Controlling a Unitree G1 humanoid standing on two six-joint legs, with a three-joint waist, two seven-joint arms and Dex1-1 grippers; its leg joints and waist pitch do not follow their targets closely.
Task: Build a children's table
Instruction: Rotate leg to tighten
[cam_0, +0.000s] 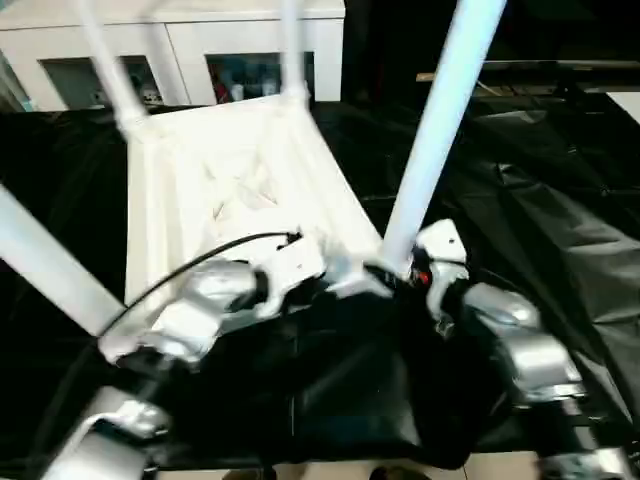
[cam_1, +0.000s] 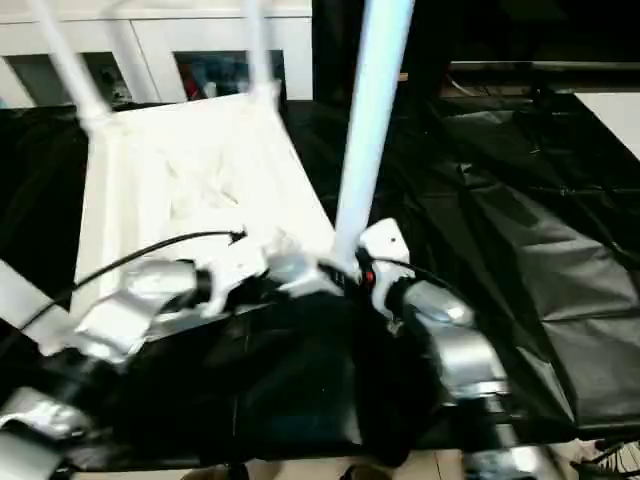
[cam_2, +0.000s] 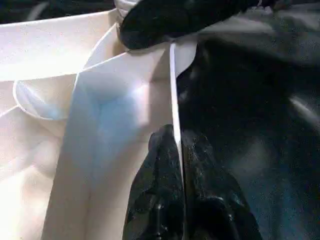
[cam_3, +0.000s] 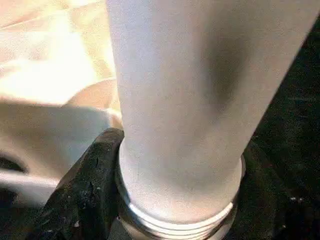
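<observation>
1. The tabletop (cam_0: 235, 190) lies upside down on a black sheet (cam_0: 540, 230), ribbed underside facing up, in the middle of the head views.
2. Four white legs stand up from its corners: two at the far corners (cam_0: 110, 70) (cam_0: 292, 50), one at the near left corner (cam_0: 45, 262), and one at the near right corner (cam_0: 440, 120).
3. The left gripper (cam_2: 176, 150) pinches the thin near rim of the tabletop, its two black fingers (cam_2: 155, 200) pressed almost together on either side of that edge.
4. The right gripper (cam_3: 175, 165) sits at the base of the near right leg, its black fingers (cam_3: 85, 195) on both sides of the tube just above the socket ring. They stand well apart around the leg; whether they press it I cannot tell.
5. The black sheet is wrinkled and glossy and covers the whole work surface; a strip of pale floor (cam_0: 330, 470) shows at the near edge.
6. Behind the tabletop stands a white cabinet (cam_0: 180, 50) with open shelves holding small, blurred items.
7. A black cable (cam_0: 200, 262) arcs over the silver left forearm (cam_0: 190, 310).
8. No writing is readable.
</observation>
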